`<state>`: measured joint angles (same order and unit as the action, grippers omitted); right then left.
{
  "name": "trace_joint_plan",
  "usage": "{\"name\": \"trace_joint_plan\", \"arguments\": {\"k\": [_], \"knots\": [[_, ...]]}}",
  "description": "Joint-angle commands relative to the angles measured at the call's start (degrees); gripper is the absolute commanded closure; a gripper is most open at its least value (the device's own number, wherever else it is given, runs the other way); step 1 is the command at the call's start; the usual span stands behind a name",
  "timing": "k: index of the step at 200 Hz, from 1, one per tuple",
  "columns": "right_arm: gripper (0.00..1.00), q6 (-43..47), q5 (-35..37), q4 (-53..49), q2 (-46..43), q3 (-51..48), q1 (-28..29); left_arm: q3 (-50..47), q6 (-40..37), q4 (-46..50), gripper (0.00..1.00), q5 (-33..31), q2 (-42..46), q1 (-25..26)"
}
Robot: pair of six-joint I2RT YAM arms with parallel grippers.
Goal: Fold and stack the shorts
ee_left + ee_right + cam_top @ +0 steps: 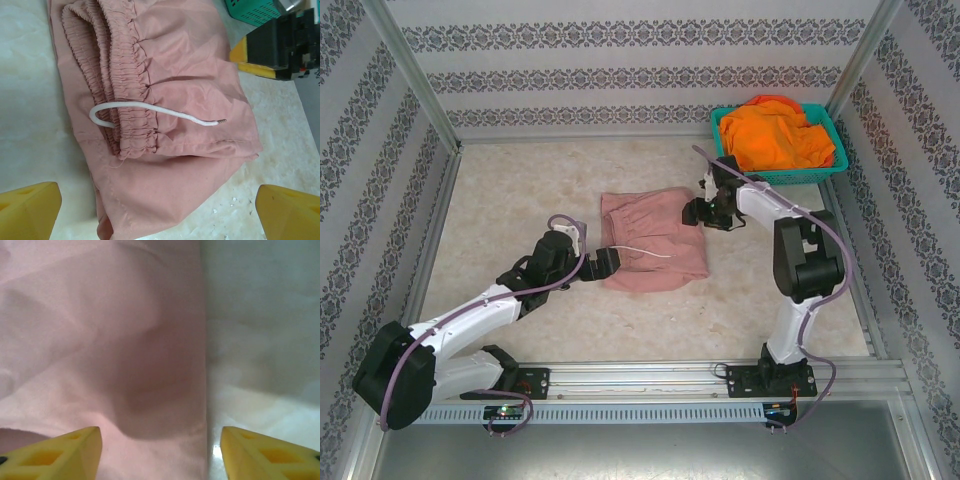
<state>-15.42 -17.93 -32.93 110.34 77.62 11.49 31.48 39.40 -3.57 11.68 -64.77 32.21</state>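
The dusty pink shorts lie folded flat in the middle of the table, with the gathered waist and white drawstring on top. My left gripper is open at their left edge; its yellow fingers straddle the cloth's corner without holding it. My right gripper hovers open over the shorts' far right corner, and the cloth's edge runs between its fingers. Orange shorts are bunched in the teal basket, with a redder cloth behind them.
The teal basket stands at the back right corner by the wall. Metal frame rails border the table on the left, right and front. Bare marble tabletop spreads to the left and front of the shorts.
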Motion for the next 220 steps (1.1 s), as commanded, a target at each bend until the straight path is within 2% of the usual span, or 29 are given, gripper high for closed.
{"name": "trace_joint_plan", "arguments": {"k": [1,49,82,97,150,182,220], "knots": [[0.42,0.2,-1.5,-1.0,2.6,2.4,0.2,-0.7,0.7,-2.9,0.0,-0.8,1.1,0.4],[0.67,-1.3,-2.9,0.3,4.9,1.7,0.1,-0.9,1.3,-4.0,0.0,-1.0,1.0,0.3],[0.92,0.7,1.4,-1.0,4.6,1.1,-0.4,-1.0,1.7,-5.1,0.0,-1.2,0.8,0.4],[0.98,2.5,3.8,-2.6,4.0,0.9,-1.1,-1.0,1.7,-5.3,0.0,-1.3,0.7,0.4],[1.0,13.6,21.2,-10.7,-3.9,-2.2,-4.6,-1.8,1.7,-7.7,0.0,-1.5,0.6,0.1],[1.0,20.0,30.8,-10.6,-9.5,-5.9,-7.4,-2.2,2.3,-10.5,0.0,-1.1,-0.2,-0.5],[1.0,28.2,44.8,-9.0,-11.9,-7.9,-11.3,-2.9,3.0,-13.7,0.0,0.9,-1.3,-1.4]]}}
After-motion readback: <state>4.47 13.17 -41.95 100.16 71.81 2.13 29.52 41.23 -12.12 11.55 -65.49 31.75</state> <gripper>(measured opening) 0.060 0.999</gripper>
